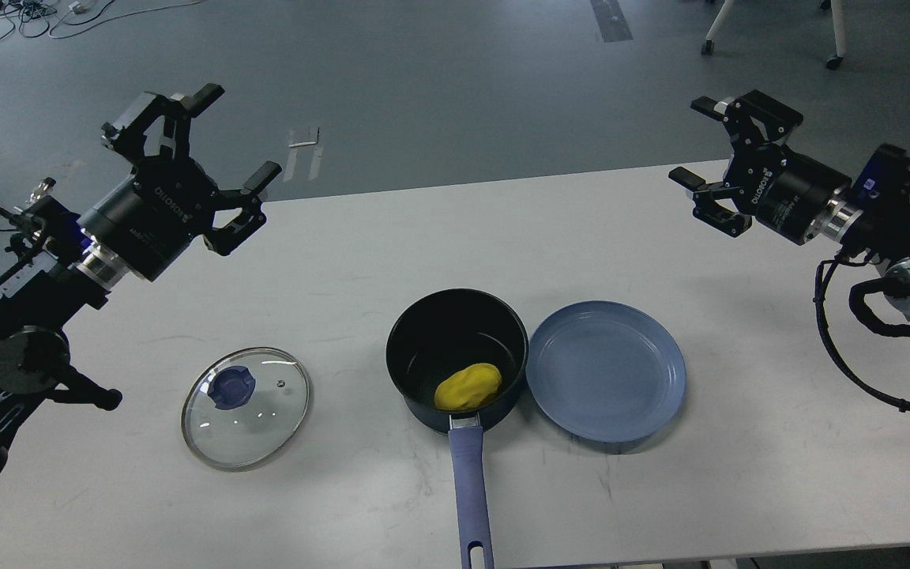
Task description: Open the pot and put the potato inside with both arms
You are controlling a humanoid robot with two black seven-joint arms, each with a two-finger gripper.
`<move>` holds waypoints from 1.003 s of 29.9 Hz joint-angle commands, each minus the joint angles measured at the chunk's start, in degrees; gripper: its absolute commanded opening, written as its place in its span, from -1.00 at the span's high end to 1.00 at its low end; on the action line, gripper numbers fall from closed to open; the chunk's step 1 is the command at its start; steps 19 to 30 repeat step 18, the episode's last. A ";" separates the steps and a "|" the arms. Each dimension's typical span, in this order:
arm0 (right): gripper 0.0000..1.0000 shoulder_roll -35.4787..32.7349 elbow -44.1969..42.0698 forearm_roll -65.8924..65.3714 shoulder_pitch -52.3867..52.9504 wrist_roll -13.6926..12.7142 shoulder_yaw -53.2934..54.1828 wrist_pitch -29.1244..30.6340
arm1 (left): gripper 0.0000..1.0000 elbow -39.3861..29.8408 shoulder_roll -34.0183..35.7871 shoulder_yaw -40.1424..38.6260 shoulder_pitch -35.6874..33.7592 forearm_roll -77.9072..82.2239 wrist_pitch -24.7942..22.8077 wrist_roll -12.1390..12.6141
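Note:
The dark navy pot stands open in the middle of the white table, its blue-purple handle pointing toward me. The yellow potato lies inside it near the handle side. The glass lid with a blue knob lies flat on the table left of the pot. My left gripper is open and empty, raised over the table's far left. My right gripper is open and empty, raised over the far right edge.
A flat blue plate sits right beside the pot, touching its rim. The white table has rounded corners. Grey floor with cables lies beyond it, and chair legs stand at the far right.

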 commanded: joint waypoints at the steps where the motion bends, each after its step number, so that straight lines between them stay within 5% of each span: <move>1: -0.89 0.90 -0.08 2.46 -2.51 0.00 1.91 0.02 | -0.95 0.40 -1.57 -1.02 1.87 0.08 -0.01 0.18; 30: -1.00 0.99 -0.08 2.64 -9.19 0.00 4.38 0.02 | -0.95 2.42 -4.21 -3.75 7.42 0.08 -1.64 -0.44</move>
